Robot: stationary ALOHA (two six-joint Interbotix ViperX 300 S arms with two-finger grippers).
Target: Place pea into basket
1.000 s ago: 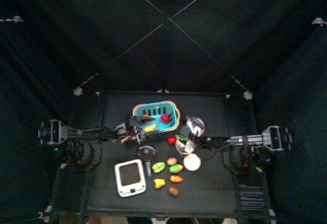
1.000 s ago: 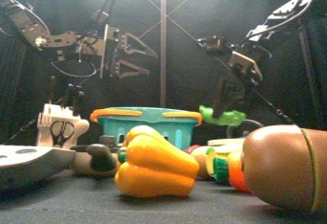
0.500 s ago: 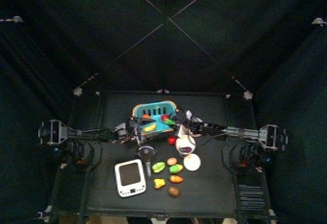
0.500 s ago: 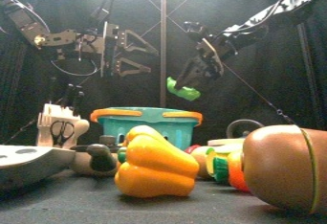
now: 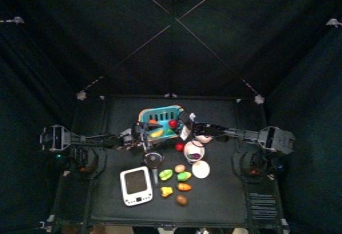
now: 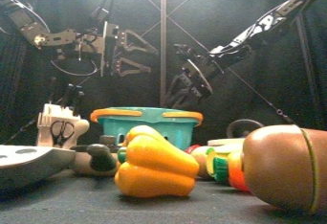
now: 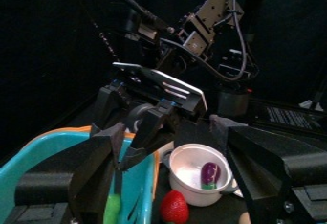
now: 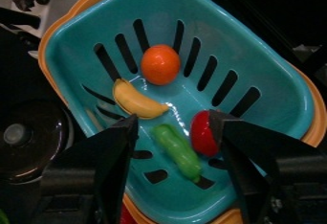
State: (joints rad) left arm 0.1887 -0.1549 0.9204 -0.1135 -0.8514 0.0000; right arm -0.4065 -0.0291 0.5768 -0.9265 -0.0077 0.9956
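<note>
The right gripper (image 8: 173, 137) has swung from beside the basket to over it, and its jaws, now spread apart, no longer hold the green pea pod (image 8: 177, 151). The pod lies inside the teal basket (image 8: 274, 94), beside a banana (image 8: 138, 99) and an orange (image 8: 160, 62). Farther left, the left gripper (image 6: 128, 56) hangs open above the table.

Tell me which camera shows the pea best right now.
The right wrist view: the pea lies in the basket below the open right end effector. The top view shows it tiny; front and left wrist views don't clearly show it.
</note>
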